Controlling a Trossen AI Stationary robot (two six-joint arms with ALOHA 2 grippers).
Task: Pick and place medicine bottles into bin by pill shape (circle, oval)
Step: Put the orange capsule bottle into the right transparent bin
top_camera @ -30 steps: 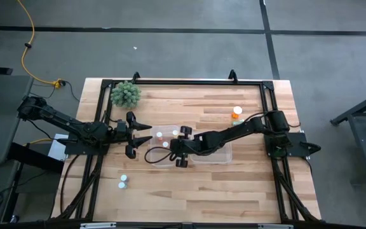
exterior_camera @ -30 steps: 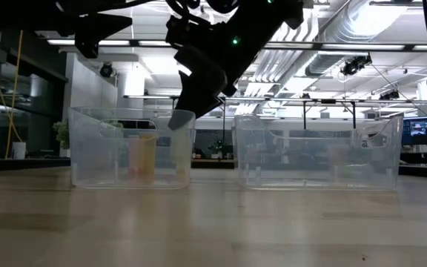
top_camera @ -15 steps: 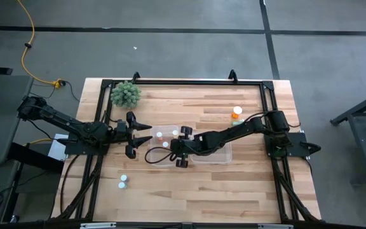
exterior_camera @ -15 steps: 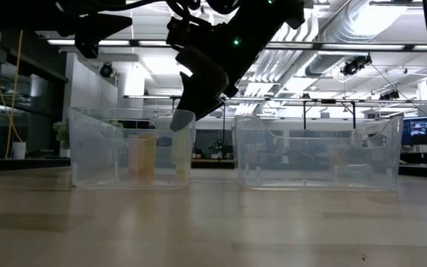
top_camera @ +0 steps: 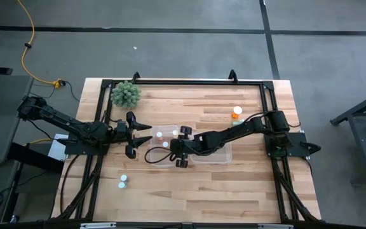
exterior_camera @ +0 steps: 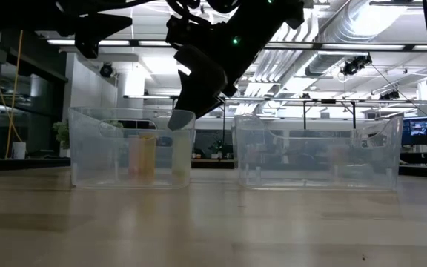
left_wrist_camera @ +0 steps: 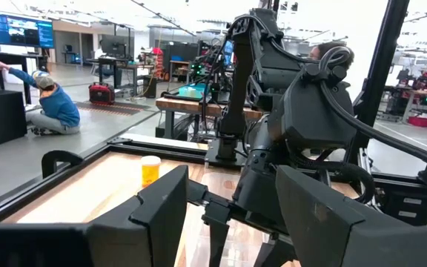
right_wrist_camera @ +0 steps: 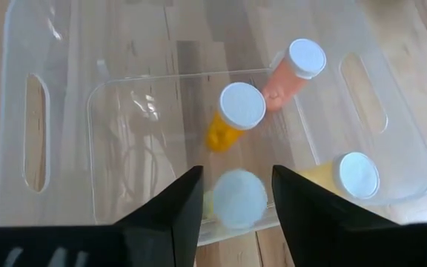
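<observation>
Two clear tubs stand side by side mid-table, one (top_camera: 160, 150) under my right gripper and one (top_camera: 222, 152) beside it. My right gripper (right_wrist_camera: 237, 215) is open, pointing down over the first tub (right_wrist_camera: 65, 148) at about rim height (exterior_camera: 180, 119). Between and below its fingers is a pale bottle with a white cap (right_wrist_camera: 239, 199), inside the tub (exterior_camera: 182, 156). Three more white-capped bottles are in that tub: two orange (right_wrist_camera: 236, 115) (right_wrist_camera: 296, 70) and one yellowish (right_wrist_camera: 351, 176). My left gripper (top_camera: 134, 134) is open and empty, just left of the tubs.
Two small bottles (top_camera: 122, 181) stand near the front left of the table, and two more (top_camera: 236, 114) at the far right, one also in the left wrist view (left_wrist_camera: 150, 169). A green spiky plant (top_camera: 126, 94) stands at the far left corner. A person (left_wrist_camera: 50, 107) sits in the room beyond.
In the low view the pale bottle shows more plainly inside the tub below my right gripper than it did a second ago. Both arms have stayed about where they were.
</observation>
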